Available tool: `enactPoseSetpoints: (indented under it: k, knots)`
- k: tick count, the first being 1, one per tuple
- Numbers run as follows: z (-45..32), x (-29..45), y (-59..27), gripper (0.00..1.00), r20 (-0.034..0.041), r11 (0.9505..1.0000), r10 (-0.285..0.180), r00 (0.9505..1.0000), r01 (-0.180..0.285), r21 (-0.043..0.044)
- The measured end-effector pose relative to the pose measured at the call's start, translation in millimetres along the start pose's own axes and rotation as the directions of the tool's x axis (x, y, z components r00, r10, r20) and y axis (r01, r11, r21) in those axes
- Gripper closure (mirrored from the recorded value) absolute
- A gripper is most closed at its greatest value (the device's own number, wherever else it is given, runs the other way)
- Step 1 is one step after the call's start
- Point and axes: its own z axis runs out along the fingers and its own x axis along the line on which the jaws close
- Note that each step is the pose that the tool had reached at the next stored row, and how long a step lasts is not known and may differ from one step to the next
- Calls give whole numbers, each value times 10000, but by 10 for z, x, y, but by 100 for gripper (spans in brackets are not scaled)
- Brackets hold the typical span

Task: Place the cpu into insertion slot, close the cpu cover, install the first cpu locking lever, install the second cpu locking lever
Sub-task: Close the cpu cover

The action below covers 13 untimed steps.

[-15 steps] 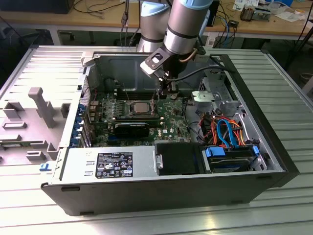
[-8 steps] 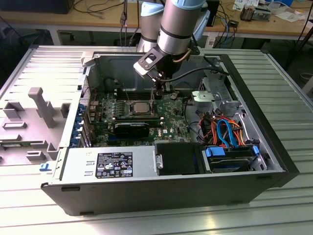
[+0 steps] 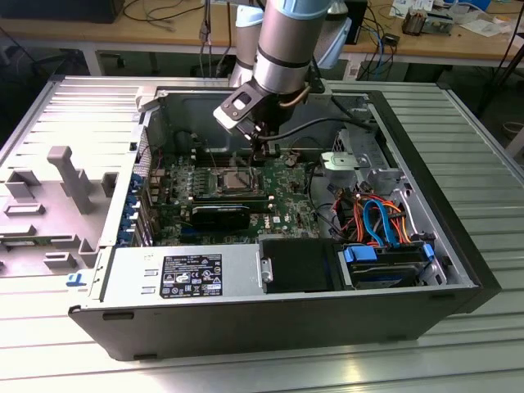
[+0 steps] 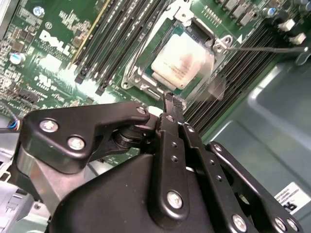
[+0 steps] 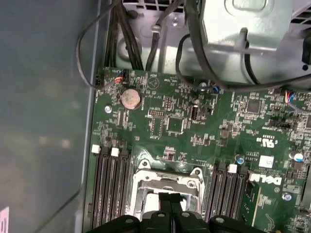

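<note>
— Where was the small flat square cpu with the dull silvery top (image 4: pixel 181 62)?

— Seated in the square dark insertion slot with its shiny metal rim (image 3: pixel 223 185), near the middle of the green motherboard (image 3: pixel 286 196). In both wrist views the thin silvery cpu cover frame (image 5: pixel 141 182) lay around it, and the chip's top showed through the window.

— And the levers?

— In the second wrist view a thin metal wire lever (image 4: pixel 265 48) ran out from a corner of the frame. It crossed long black memory slots (image 4: pixel 114 46). I could not tell whether it was latched.

— The tool?

— The black two-fingered gripper (image 4: pixel 168 99) hung just beside the slot's edge, fingertips pressed together. They pinched nothing. In the exterior view it stood at about one o'clock from the cpu, under the silver-grey arm (image 3: pixel 286 41).

— What lay round about?

— In the exterior view, reckoned from the cpu:
- a black oblong block (image 3: pixel 221 215) at six o'clock
- the grey power supply box (image 3: pixel 131 278) at seven
- a bundle of blue and orange cables (image 3: pixel 378 217) between three and four
- a wooden bench (image 3: pixel 82 31) from ten to two

The bench lay beyond the open dark computer case (image 3: pixel 246 327), which sat on a ribbed metal table (image 3: pixel 475 147).
</note>
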Motion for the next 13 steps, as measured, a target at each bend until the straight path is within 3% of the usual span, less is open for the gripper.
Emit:
enactPoseSetpoints:
  k: [8,13]
  knots:
    - [131,-10,-103,89,-33,9986,-537,9986,537,31]
    - [200,4,-259,89,-52,9982,-600,9982,600,26]
